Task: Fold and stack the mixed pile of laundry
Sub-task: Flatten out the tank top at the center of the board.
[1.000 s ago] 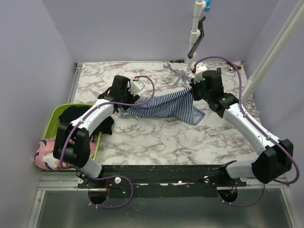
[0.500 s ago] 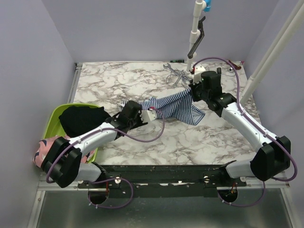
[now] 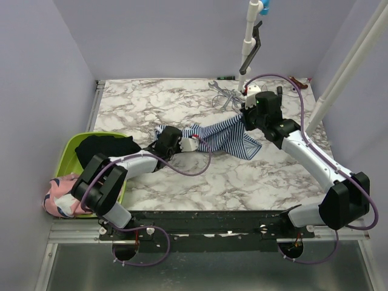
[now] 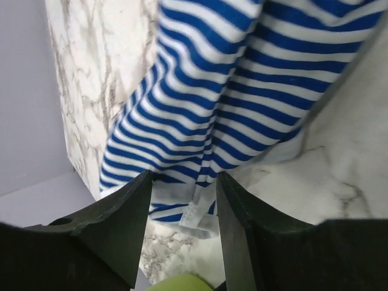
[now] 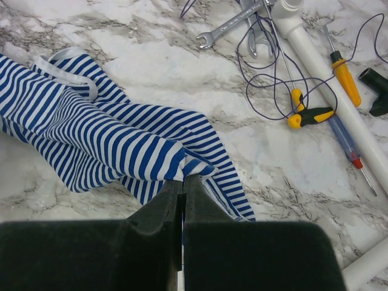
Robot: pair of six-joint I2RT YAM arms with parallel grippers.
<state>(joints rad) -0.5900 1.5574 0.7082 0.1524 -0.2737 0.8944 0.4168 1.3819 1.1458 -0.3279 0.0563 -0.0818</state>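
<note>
- Over the table [image 3: 139, 103], seen from above: the left gripper [image 3: 180, 140] has swung round from the far side of the striped garment [image 3: 224, 136] to its near left end. The right gripper [image 3: 248, 118] keeps hold of the right end. I'd say they're about to stretch it flat for folding.
- Counted there: three garments. One is striped on the table, the black one [image 3: 106, 148] lies in the single basin [image 3: 68, 153], and the pink one [image 3: 60, 200] is draped at its near corner.
- Left wrist: left gripper [image 4: 183, 182] fingers half apart, the white hem [image 4: 194, 213] between them, not pinched.
- Right wrist: right gripper [image 5: 183, 179] fingers clamped on a striped fold.
</note>
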